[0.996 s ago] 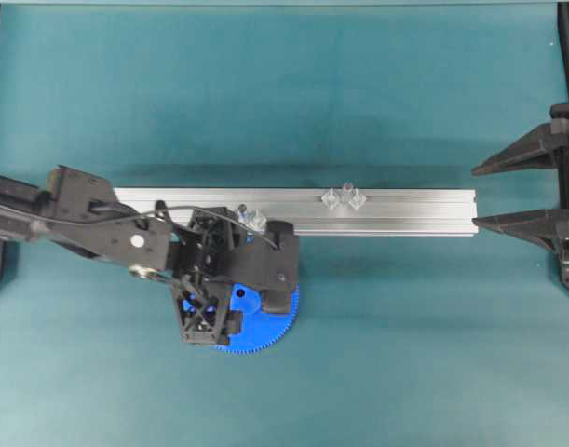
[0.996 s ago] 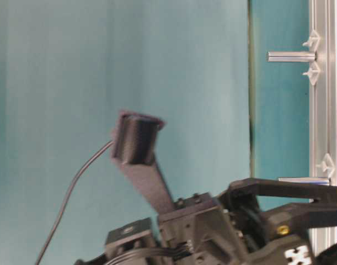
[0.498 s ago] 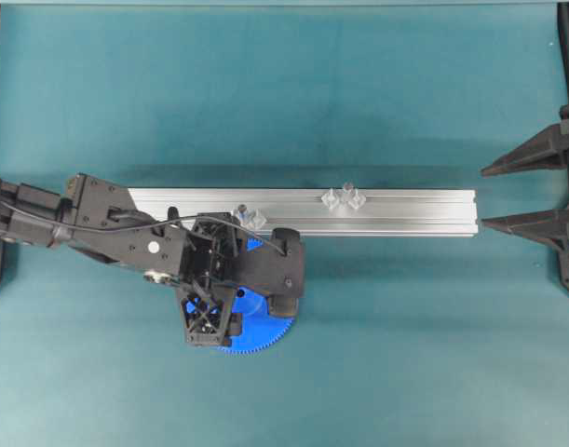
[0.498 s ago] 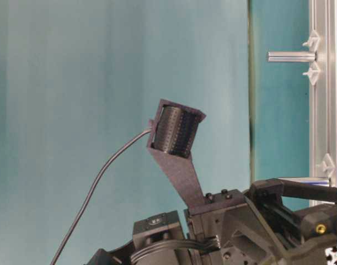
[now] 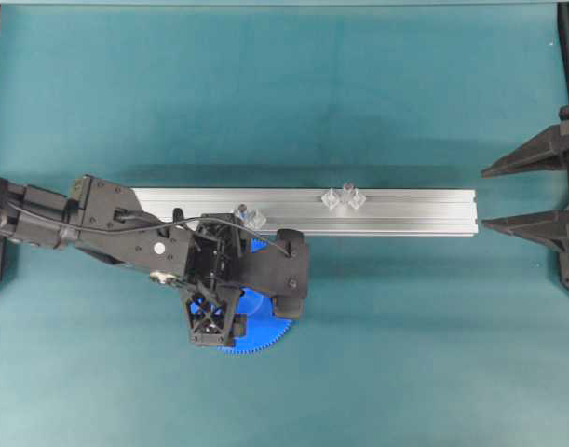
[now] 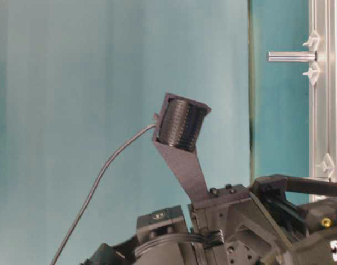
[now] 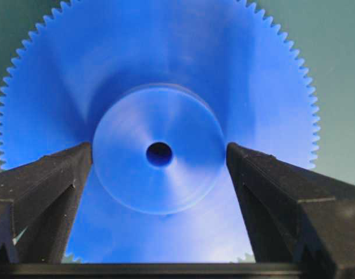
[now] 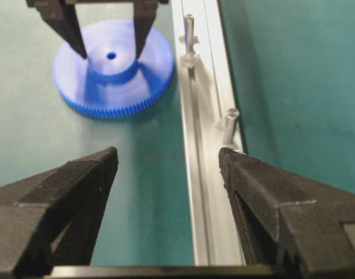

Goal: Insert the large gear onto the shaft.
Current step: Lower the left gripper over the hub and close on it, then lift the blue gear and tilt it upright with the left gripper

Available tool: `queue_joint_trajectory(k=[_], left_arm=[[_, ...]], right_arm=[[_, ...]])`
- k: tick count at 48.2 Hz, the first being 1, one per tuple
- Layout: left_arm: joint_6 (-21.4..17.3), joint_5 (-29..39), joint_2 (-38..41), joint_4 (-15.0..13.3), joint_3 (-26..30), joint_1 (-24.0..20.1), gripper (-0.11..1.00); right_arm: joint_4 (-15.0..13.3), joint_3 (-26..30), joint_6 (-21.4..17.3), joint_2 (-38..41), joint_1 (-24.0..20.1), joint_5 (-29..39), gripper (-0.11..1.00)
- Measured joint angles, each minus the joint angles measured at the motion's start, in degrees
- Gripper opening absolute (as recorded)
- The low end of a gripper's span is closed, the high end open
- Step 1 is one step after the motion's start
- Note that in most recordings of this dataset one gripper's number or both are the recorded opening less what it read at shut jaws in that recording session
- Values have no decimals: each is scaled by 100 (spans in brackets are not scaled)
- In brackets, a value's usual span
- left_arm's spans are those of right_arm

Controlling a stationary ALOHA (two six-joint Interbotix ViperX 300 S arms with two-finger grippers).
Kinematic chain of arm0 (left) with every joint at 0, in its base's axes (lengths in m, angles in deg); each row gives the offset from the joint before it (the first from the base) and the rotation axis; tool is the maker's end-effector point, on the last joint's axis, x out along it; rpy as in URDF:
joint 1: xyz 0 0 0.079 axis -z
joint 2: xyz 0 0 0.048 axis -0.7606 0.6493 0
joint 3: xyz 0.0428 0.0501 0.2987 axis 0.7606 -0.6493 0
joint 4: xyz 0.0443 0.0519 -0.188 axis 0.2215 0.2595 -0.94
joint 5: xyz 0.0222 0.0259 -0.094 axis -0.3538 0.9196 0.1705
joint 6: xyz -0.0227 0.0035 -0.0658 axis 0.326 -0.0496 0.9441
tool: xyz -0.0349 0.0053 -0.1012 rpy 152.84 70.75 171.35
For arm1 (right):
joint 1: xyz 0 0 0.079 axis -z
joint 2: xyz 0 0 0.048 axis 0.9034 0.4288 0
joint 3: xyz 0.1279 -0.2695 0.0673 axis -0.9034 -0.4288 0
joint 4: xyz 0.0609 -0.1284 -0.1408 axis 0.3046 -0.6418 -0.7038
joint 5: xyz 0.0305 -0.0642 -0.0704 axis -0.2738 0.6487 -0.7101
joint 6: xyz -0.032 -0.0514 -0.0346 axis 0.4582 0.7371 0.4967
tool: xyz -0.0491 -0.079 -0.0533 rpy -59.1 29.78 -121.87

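L gripper (image 7: 159, 174) was down over the large gear (image 7: 160, 104), fingers (image 7: 46, 180) spread wide, one each side of the raised hub. In L wrist view the tips sat level w/ the hub's sides, right at its edge; couldn't tell if they touched it, no pinch visible. Centre hole was clear betw the fingers.

Gear lay flat on the teal table (image 5: 405, 354), just beside the near edge of the aluminium rail (image 5: 405, 212), towards its L end. Overhead, the L arm covered most of the disc; only the lower R arc of teeth and a bit of hub showed (image 5: 265, 328).

Two pins stood upright on the rail. The shaft (image 5: 241, 212) nearest the gear was just behind the L gripper w/ clear tabs at its foot; the second pin (image 5: 345, 194) was further R along the rail, well apart from the gear. R wrist view showed both: far one (image 8: 189, 29) beside the gear (image 8: 116, 75), near one (image 8: 229, 125) closer to the cam.

R gripper (image 5: 521, 193) was parked at the R edge of the table, off the rail's end, fingers spread, nothing betw them.

Table-level view was mostly the L arm's cam mount and cable; rail (image 6: 321, 110) and a pin (image 6: 292, 56) visible at R, gear not in sight there.
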Motion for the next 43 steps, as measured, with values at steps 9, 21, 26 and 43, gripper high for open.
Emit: queue_joint_trajectory(k=[9, 21, 26, 43], left_arm=[[-18, 9, 26, 0, 35, 0, 93], [-9, 9, 158, 9, 44, -9, 93], [-26, 0, 167, 0, 44, -9, 93], [18, 0, 229, 0, 62, -26, 92]], right_arm=[[9, 0, 0, 0, 0, 0, 79], [18, -9, -9, 0, 0, 0, 79], [18, -9, -9, -9, -9, 0, 79], [18, -35, -9, 0, -9, -9, 79]])
